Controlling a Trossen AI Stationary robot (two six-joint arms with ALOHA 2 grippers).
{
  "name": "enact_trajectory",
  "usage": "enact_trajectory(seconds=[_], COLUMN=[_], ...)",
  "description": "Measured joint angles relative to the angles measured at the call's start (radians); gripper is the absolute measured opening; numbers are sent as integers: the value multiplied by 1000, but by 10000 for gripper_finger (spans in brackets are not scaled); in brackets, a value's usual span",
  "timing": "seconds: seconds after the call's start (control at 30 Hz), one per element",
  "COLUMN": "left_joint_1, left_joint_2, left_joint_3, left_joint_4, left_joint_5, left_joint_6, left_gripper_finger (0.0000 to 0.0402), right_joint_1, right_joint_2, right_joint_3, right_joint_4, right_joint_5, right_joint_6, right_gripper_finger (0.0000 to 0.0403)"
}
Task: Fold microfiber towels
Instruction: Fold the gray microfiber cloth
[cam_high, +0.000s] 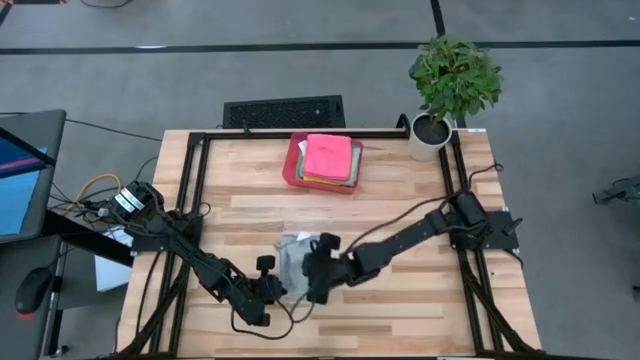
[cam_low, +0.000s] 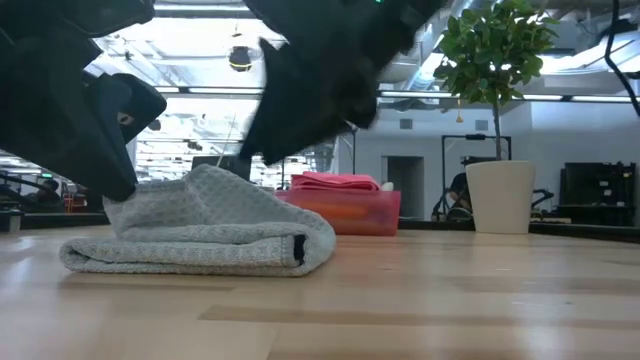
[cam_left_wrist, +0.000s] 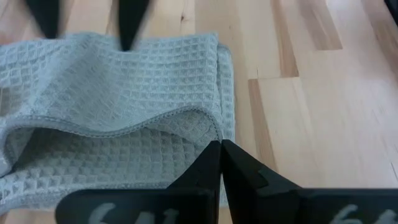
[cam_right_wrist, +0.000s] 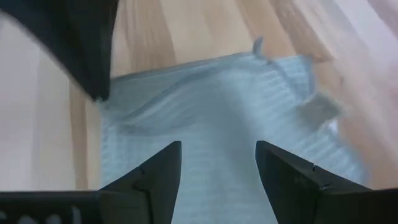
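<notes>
- Grey waffle-weave microfiber towel (cam_high: 293, 258) lies folded on the table (cam_high: 400, 190), toward the near edge and between the two grippers; in the low view it is a soft low bundle with a rounded fold at one end and a hump on top.
- Its weave of small squares and a stitched hem show clearly in the left wrist view, where the upper layer curls over the lower one.
- One red tray (cam_high: 292, 170) sits at the far side of the table with a stack of folded towels in it; a pink towel (cam_high: 328, 155) is on top, and yellow and green edges show under it. How many are in the stack I cannot tell.
- Left gripper (cam_left_wrist: 220, 149) has its fingers pressed together at the towel's near edge; whether cloth is pinched between them I cannot tell.
- Right gripper (cam_right_wrist: 219, 162) hangs over the grey towel with its fingers spread wide, holding nothing.
- One potted plant (cam_high: 452, 85) stands at the table's far right corner.
</notes>
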Motion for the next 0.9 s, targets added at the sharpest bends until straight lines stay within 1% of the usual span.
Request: enact_trajectory(seconds=[0.1, 0.2, 0.27, 0.33, 0.4, 0.47, 0.6, 0.7, 0.83, 0.9], left_joint_1=[0, 0, 0, -2, -7, -13, -32, -55, -80, -88], left_joint_2=[0, 0, 0, 0, 0, 0, 0, 0, 0, 0], left_joint_3=[0, 0, 0, 0, 0, 8, 61, 99, 105, 105], left_joint_4=[-1, -1, -1, -2, -2, -17, -78, -148, -198, -210], left_joint_5=[0, 0, 0, 1, 1, 1, -17, -58, -102, -108], left_joint_6=[1, 1, -6, -17, -26, -30, -49, -81, -138, -169], left_gripper_finger=[2, 2, 2, 2, 2, 1, 1, 0, 0, 0], right_joint_1=[51, 98, 116, 116, 112, 110, 101, 100, 108, 110], right_joint_2=[1, 1, 1, 1, 1, 1, 1, 1, 1, 12], right_joint_3=[-44, -71, -109, -155, -195, -218, -234, -236, -236, -236], right_joint_4=[49, 109, 188, 272, 366, 425, 441, 444, 474, 484], right_joint_5=[59, 153, 209, 234, 242, 242, 182, 164, 158, 158], right_joint_6=[55, 78, 81, 82, 81, 74, 79, 82, 79, 79], right_gripper_finger=[232, 232, 230, 219, 200, 177, 141, 132, 132, 133])
